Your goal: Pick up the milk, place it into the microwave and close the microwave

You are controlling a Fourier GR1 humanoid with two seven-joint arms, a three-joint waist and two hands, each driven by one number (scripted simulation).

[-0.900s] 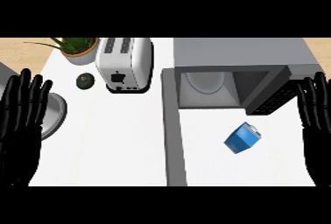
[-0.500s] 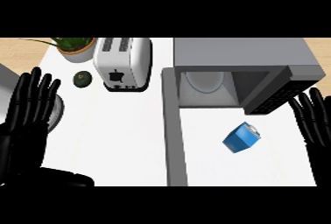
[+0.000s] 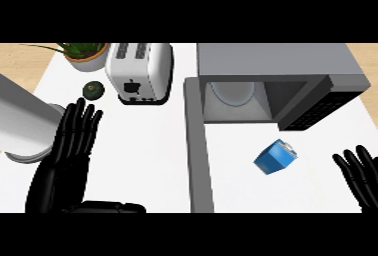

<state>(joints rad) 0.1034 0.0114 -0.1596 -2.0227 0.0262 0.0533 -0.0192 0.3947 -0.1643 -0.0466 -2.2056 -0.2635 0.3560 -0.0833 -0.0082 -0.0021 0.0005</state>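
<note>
blue milk carton [image 3: 276, 157] apparently standing before open microwave [image 3: 273, 82], untouched

No readable text, label or number on milk carton [image 3: 275, 158], toaster [image 3: 138, 70] or microwave [image 3: 277, 80].

A white bench [image 3: 155, 150] is seen, on which a toaster [image 3: 139, 71], potted plant [image 3: 85, 54], open microwave [image 3: 273, 82] and blue milk carton [image 3: 276, 157] are set.

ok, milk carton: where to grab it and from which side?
Probably across the blue side walls of the milk carton, coming from its right with the right hand, which is nearest. The carton stands upright on the counter, cap end up.
</note>
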